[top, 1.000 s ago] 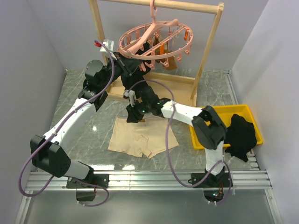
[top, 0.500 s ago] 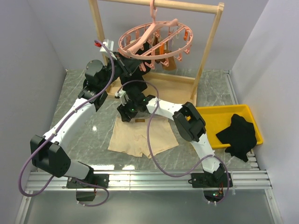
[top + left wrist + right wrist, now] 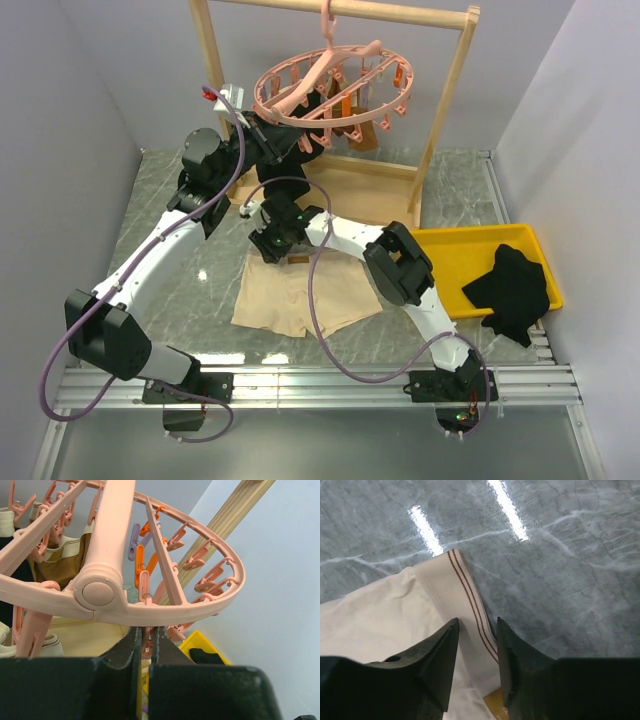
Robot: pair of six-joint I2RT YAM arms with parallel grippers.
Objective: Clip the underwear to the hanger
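We list: underwear (image 3: pixel 300 290) flat on the desk (image 3: pixel 460 180) before the hanger (image 3: pixel 330 85); right end effector (image 3: pixel 477 650) released astride its waistband (image 3: pixel 470 600); left end effector (image 3: pixel 146 631) clenched on a clip (image 3: pixel 146 642); risk, a shallow bite slipping off the waistband when lifted.

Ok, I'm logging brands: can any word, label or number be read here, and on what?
No text can be read.
The waistband label on the underwear: only a tan corner shows, no print legible.
The hanger: no markings visible.
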